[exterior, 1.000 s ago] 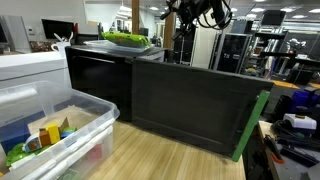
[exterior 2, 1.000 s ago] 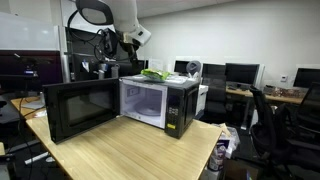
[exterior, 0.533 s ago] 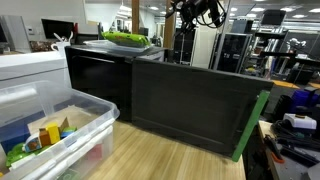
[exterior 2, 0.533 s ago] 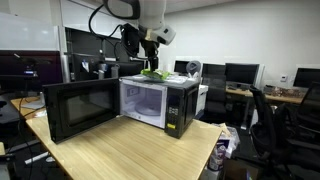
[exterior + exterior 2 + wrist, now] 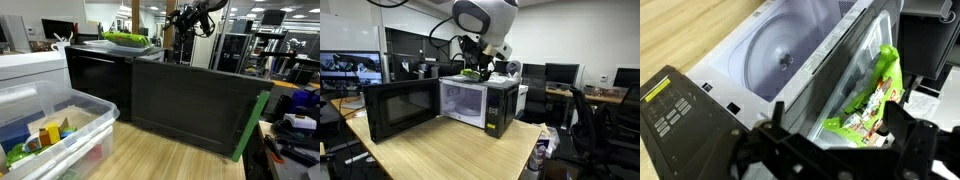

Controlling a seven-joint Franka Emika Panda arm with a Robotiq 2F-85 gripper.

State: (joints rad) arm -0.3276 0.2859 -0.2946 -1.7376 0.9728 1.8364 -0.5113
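Note:
A green snack bag [image 5: 872, 95] lies on top of a black microwave [image 5: 480, 100], whose door [image 5: 400, 108] stands wide open. In the wrist view I look down on the bag, with the lit cavity and its glass turntable [image 5: 780, 55] beyond. My gripper [image 5: 837, 120] hangs to one side of the bag, open, one dark finger [image 5: 777, 112] on each side and nothing between them. In both exterior views the gripper [image 5: 480, 68] hovers over the microwave's top near the bag [image 5: 471, 73]. From the side, the bag [image 5: 125, 39] lies on the roof and the gripper [image 5: 185, 18] is above and behind it.
The open door [image 5: 195, 105] juts out over the wooden table [image 5: 450, 150]. A clear plastic bin [image 5: 50, 130] of toys stands by a white appliance [image 5: 30, 65]. A bottle [image 5: 538, 157] sits at the table's edge. Office chairs [image 5: 585, 115] and monitors are behind.
The arm has moved to the right and slightly down in the second exterior view, bringing the open gripper closer to the green bag. The bag and door have not moved.

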